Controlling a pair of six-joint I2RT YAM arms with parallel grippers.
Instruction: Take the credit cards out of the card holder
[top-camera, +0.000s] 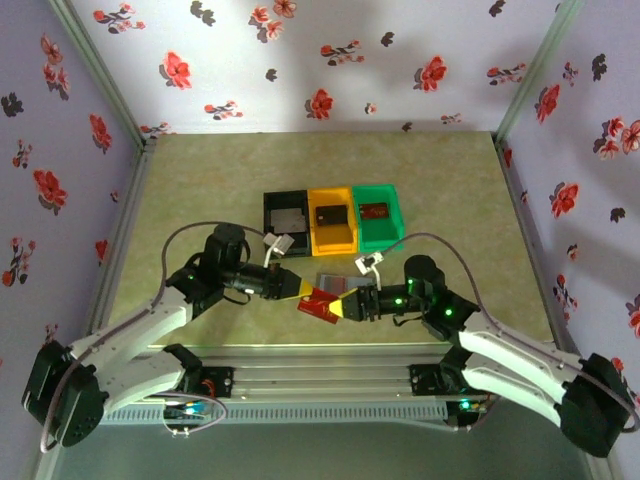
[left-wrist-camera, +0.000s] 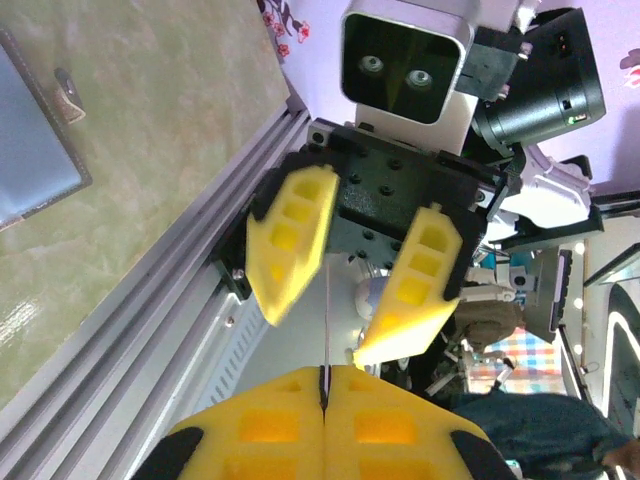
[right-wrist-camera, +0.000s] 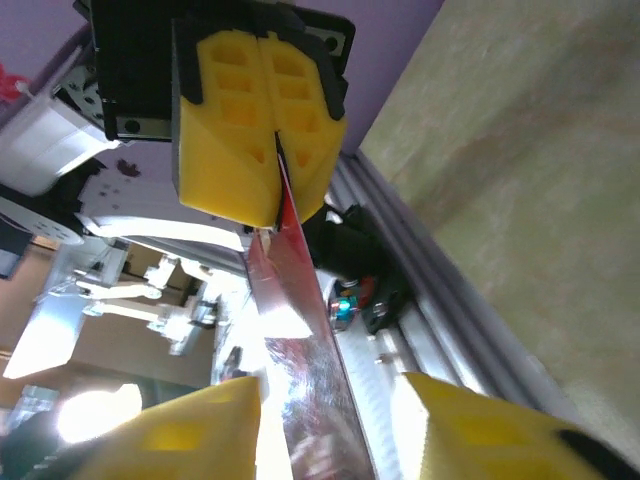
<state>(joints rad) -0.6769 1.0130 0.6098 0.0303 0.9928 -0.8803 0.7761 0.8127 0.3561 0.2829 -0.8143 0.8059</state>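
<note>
A reddish-brown credit card (top-camera: 320, 304) hangs in the air between my two grippers, above the table's near edge. My left gripper (top-camera: 301, 291) is shut on its left end; in the left wrist view the card (left-wrist-camera: 327, 320) shows edge-on as a thin line running out of the shut left gripper (left-wrist-camera: 325, 375). My right gripper (top-camera: 340, 306) stands open around the card's other end, its fingers (left-wrist-camera: 290, 240) apart from it. In the right wrist view the glossy card (right-wrist-camera: 300, 350) runs between the open right gripper (right-wrist-camera: 332, 388). The grey card holder (top-camera: 330, 281) lies flat on the table just behind.
Three bins stand in a row behind the holder: black (top-camera: 270, 235), orange (top-camera: 333, 243) and green (top-camera: 380, 236), each with a card inside. The aluminium rail (top-camera: 320, 375) runs along the table's near edge under the grippers. Floral walls close in the sides.
</note>
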